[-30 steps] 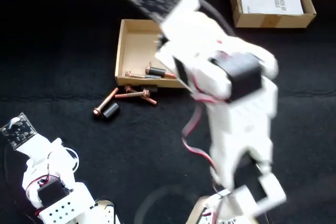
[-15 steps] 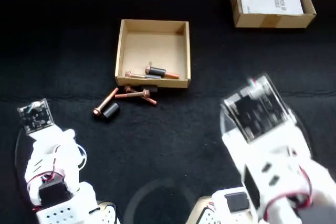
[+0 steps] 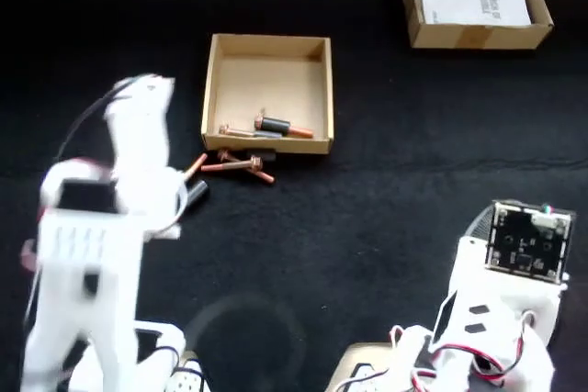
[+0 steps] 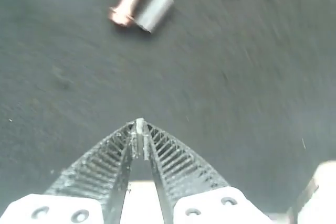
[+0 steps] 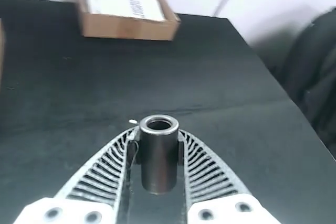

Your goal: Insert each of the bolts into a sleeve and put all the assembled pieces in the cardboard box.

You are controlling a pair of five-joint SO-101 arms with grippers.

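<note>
Black cloth covers the counter (image 3: pixel 386 199). Open cardboard box (image 3: pixel 266 71) sits at upper centre of the high view. Two assembled pieces (image 3: pixel 274 126) lie inside it against the lower wall. Loose bolts (image 3: pixel 235 165), copper coloured, lie on the cloth just below that wall, outside the box. One more bolt (image 3: pixel 194 165) lies angled to their left, partly covered by the left arm (image 3: pixel 92 227). Loose sleeve (image 3: pixel 197 193), dark grey, lies on its side just below that bolt, right beside the arm.

Left arm stands at the left of the high view and is blurred. Left end effector (image 4: pixel 139 129) is closed, fingertips meeting with nothing between them, above bare cloth. The wrist view shows the loose sleeve (image 4: pixel 155 11) and the angled bolt (image 4: pixel 129 1) ahead of it, the two touching or nearly so.

Right arm (image 3: pixel 514 263) is at the lower right of the high view, well apart from the box. Right end effector (image 5: pixel 156 136) is gripping a second sleeve (image 5: pixel 157 156), dark grey, clamped between both fingers with its open end visible.

Second box (image 3: pixel 478 6) with a printed sheet inside sits at the upper right corner of the high view.
</note>
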